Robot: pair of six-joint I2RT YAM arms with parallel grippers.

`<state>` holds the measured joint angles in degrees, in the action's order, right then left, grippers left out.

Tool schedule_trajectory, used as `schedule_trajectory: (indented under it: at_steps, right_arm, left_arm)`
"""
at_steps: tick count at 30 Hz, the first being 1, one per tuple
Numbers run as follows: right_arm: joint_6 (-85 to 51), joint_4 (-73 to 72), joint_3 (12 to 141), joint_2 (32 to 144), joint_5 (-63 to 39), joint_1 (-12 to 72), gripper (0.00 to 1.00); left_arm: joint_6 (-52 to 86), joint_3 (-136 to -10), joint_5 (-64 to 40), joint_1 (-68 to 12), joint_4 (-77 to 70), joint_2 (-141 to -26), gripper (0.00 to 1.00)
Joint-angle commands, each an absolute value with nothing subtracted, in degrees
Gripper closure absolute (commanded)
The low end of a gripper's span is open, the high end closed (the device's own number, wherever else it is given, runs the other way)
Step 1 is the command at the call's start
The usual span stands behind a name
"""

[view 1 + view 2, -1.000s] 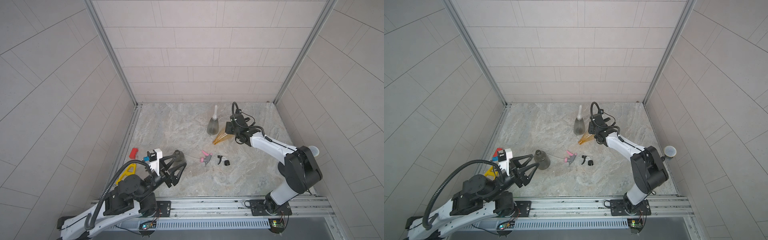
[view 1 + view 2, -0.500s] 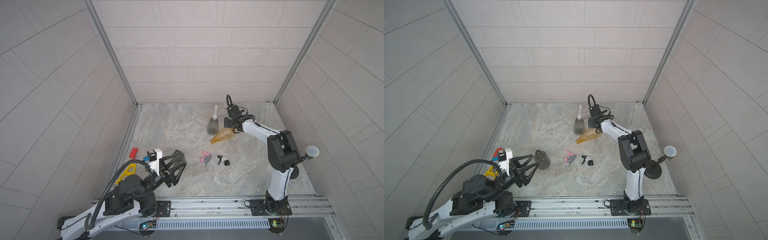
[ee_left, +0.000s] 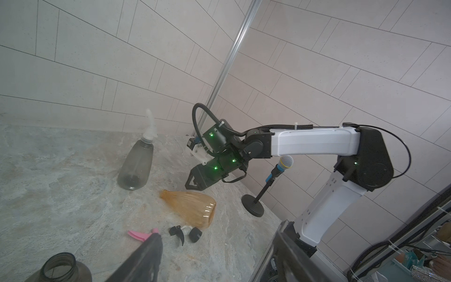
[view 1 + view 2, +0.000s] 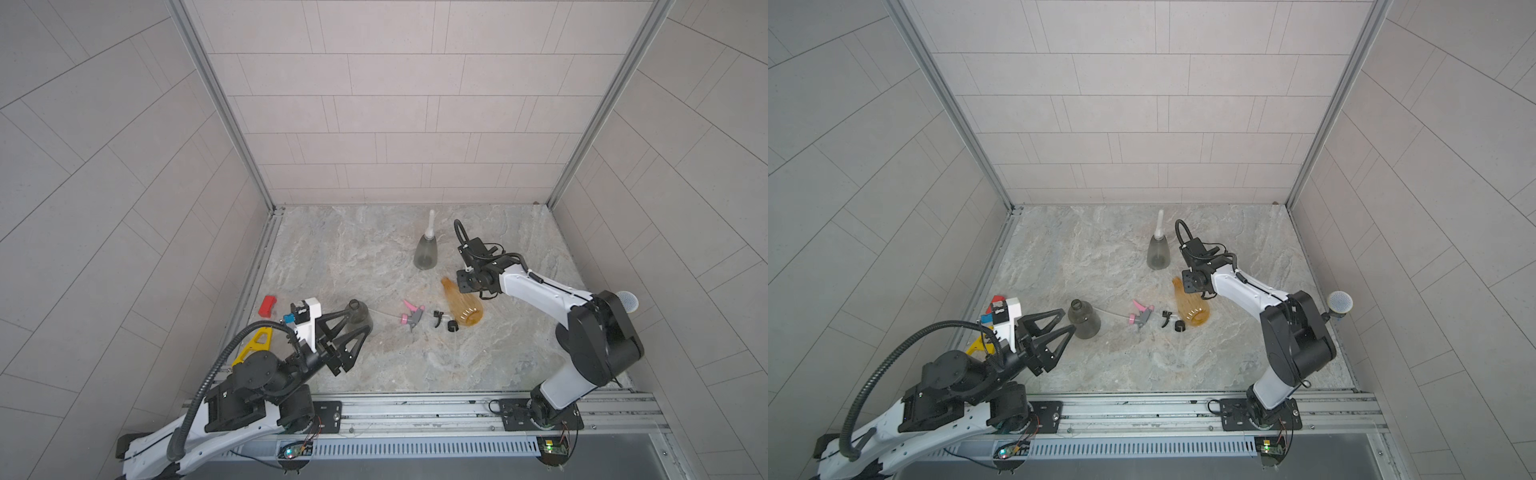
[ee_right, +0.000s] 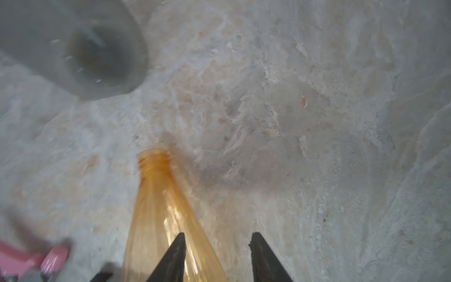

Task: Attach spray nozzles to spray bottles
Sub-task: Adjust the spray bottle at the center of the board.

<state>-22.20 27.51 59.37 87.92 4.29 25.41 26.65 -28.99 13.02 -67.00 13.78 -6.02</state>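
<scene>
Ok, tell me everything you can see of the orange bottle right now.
The orange bottle is translucent amber plastic, cone-shaped, with a threaded neck that is bare of any nozzle. It lies on its side on the table, neck toward the back wall, dimpled base toward the front beside the black-and-white nozzle. The right gripper stands open just above it, gripping nothing; contact cannot be told.

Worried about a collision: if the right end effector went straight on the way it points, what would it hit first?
Likely the marble tabletop, just beside the neck of the orange bottle; one finger overlaps that bottle and may graze it, depth unclear.
</scene>
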Motion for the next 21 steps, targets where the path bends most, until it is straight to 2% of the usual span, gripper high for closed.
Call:
schedule_trajectory:
  at_steps: [1,3,5,8,13,21]
  right_arm:
    - [-19.02,27.40,58.19,83.18,5.66,26.96,0.42]
    - [-17.95,28.15,58.65,83.88,5.18,28.48,0.34]
    - [-19.08,30.04,59.93,86.45,3.31,29.14,0.31]
    - [-23.04,30.75,59.69,89.11,3.15,29.14,0.30]
    - [-32.69,27.00,56.96,86.71,8.93,28.78,0.24]
    - [-47.97,27.00,57.58,86.22,13.26,25.84,0.23]
  left_arm:
    - [27.18,-28.65,12.74,-66.88,13.88,-4.62,0.23]
    - [27.30,-28.65,12.76,-66.88,13.97,-4.06,0.23]
    - [27.28,-28.65,12.83,-66.88,13.97,-3.74,0.23]
    - [27.31,-28.74,12.79,-66.88,13.97,-3.77,0.23]
    - [27.29,-28.83,12.65,-66.88,14.06,-3.78,0.23]
    - [27.18,-28.43,12.04,-66.86,13.10,-3.96,0.23]
